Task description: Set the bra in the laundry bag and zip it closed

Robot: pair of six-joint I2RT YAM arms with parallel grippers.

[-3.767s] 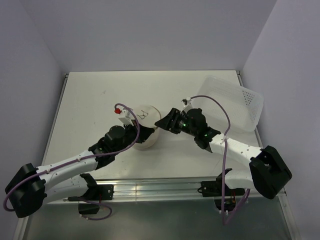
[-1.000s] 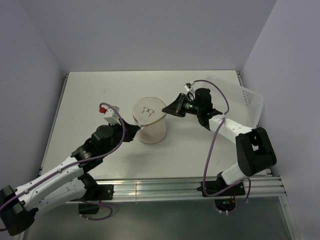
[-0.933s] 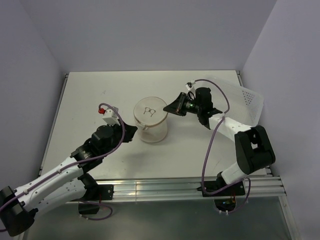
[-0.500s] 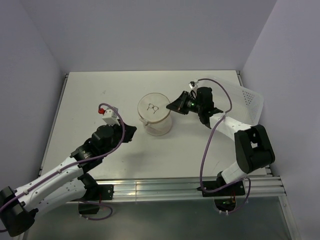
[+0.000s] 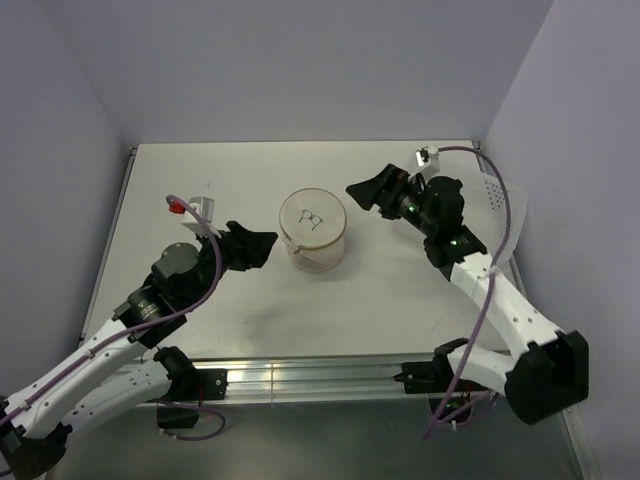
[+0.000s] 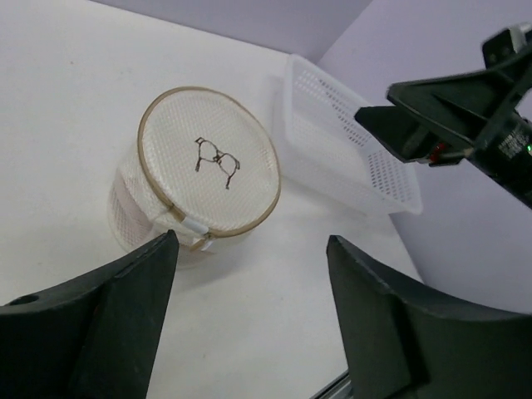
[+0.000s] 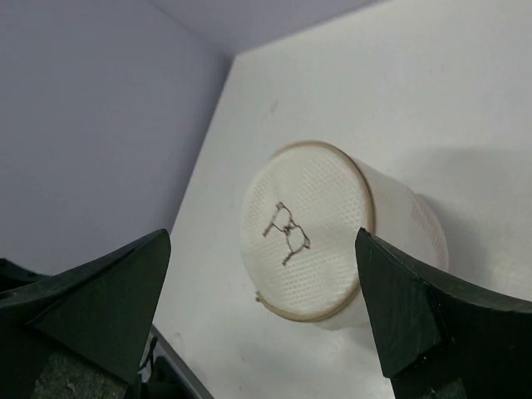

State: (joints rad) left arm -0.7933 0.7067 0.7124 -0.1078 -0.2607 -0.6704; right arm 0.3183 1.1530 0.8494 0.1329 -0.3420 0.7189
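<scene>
The laundry bag (image 5: 313,232) stands upright in the middle of the table, a whitish mesh cylinder. Its round lid (image 6: 208,162) lies flat on top and carries a small dark bra outline. The tan zip rim runs round the lid, with the white pull (image 6: 190,225) at the near side. No bra shows; it is hidden. My left gripper (image 5: 256,245) hangs open to the bag's left, apart from it. My right gripper (image 5: 364,192) hangs open to the bag's upper right, also apart. Nothing sits between either pair of fingers (image 6: 125,316) (image 7: 100,299).
A clear perforated plastic bin (image 5: 503,205) lies tilted at the table's right edge, behind my right arm, and shows in the left wrist view as bin (image 6: 349,150). The table's metal front rail (image 5: 320,378) runs along the near edge.
Both grippers, the left shut and the right partly open a second ago, have opened and drawn back from the bag. The bag has shifted slightly right and now stands free.
</scene>
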